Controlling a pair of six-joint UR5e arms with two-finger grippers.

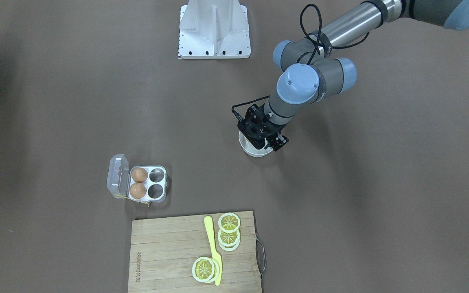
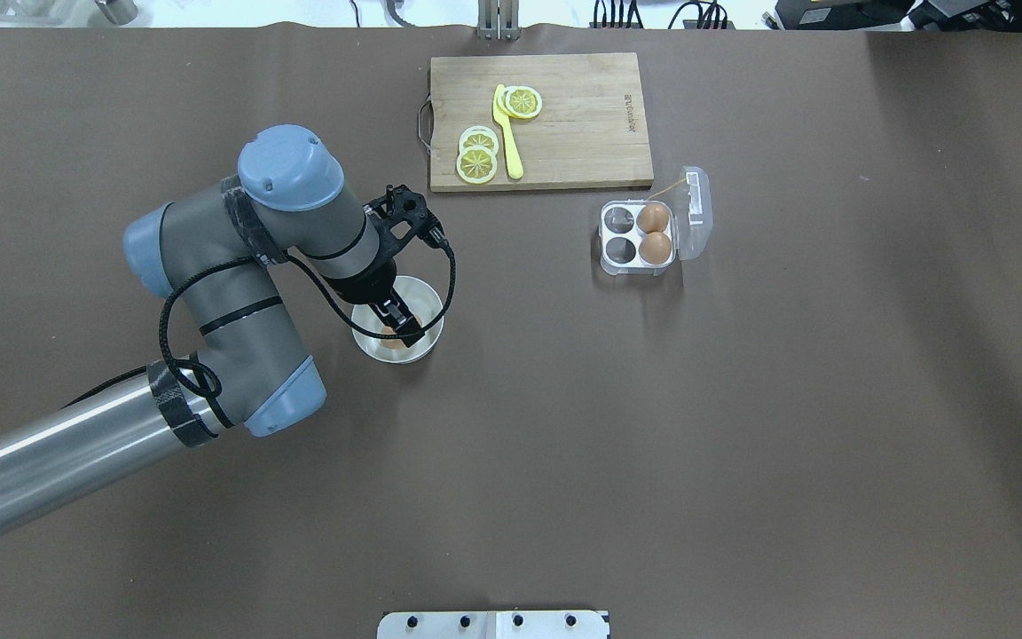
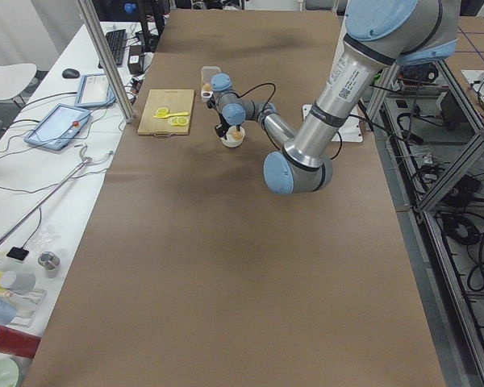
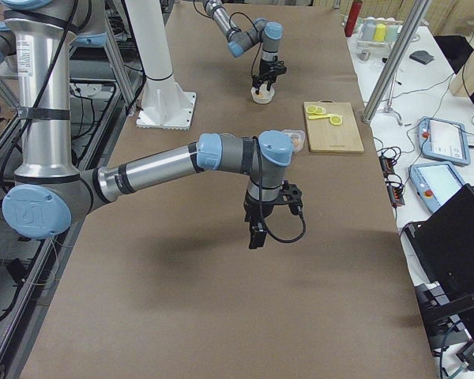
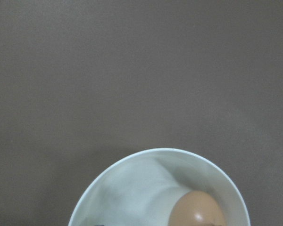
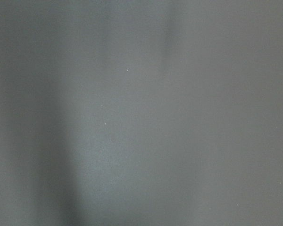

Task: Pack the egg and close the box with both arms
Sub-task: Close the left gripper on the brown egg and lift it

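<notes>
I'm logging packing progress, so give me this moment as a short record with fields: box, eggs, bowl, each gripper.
box: lid open, near the cutting board
eggs in box: two, in the cells beside the lid; other two cells empty
bowl: white, holds one egg
left gripper: down in the bowl by that egg; grip unclear
right gripper: above bare table, side view only; empty, open or closed unclear

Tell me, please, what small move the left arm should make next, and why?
Probably close the left hand on the small orange-brown egg, if it isn't gripped yet: the hand sits low inside the round white bowl where that egg lies, and the clear-plastic egg box has its lid open with two cells empty.
</notes>
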